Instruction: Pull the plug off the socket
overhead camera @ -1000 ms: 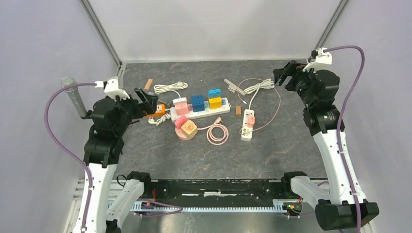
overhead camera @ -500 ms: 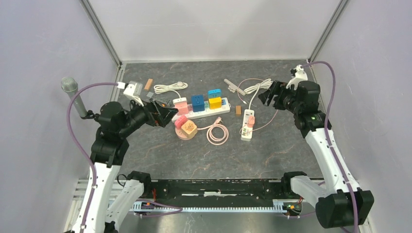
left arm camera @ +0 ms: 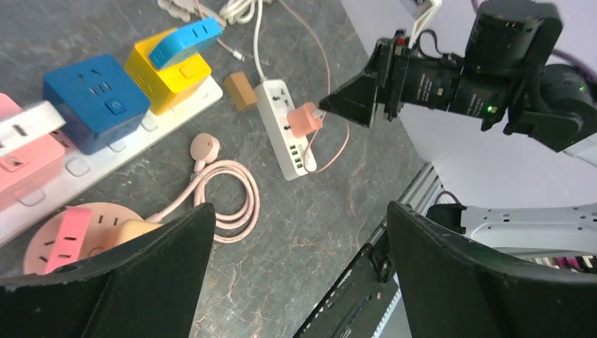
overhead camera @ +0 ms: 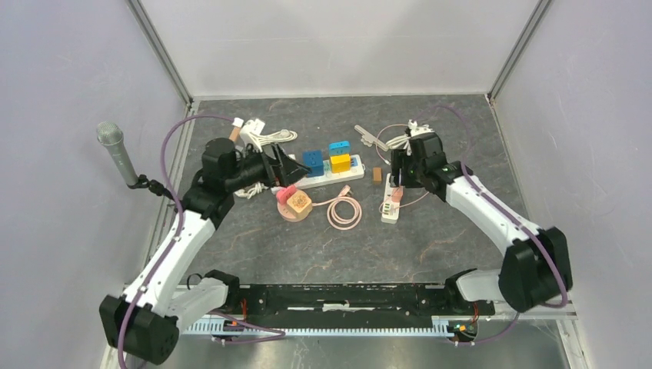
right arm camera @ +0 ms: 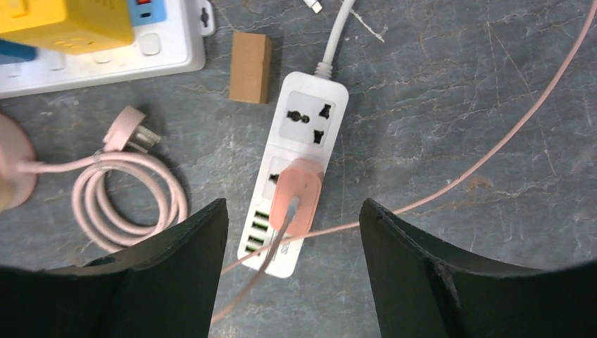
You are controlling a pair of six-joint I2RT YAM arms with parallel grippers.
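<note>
A pink plug (right arm camera: 297,196) sits in the second socket of a small white power strip (right arm camera: 308,121), and its thin pink cord trails off to the right. My right gripper (right arm camera: 292,205) hovers straight above the plug, open, with a finger on each side and touching nothing. In the top view the plug (overhead camera: 397,194) lies just below the right gripper (overhead camera: 400,173). My left gripper (left arm camera: 299,208) is open and empty, held high over the left part of the long white strip. It looks across at the plug (left arm camera: 305,120) and at the right gripper's fingers (left arm camera: 352,95).
A long white strip (overhead camera: 350,171) carries pink, blue (overhead camera: 313,160) and yellow (overhead camera: 340,162) cube adapters. A round pink socket (overhead camera: 294,201), a coiled pink cable (overhead camera: 344,211), a brown block (overhead camera: 377,174) and white cords lie nearby. A microphone (overhead camera: 115,150) stands at the left wall.
Both arms swung in from the sides toward the middle. The right gripper came down over the small strip and its jaws narrowed somewhat. The left gripper moved over the long strip.
</note>
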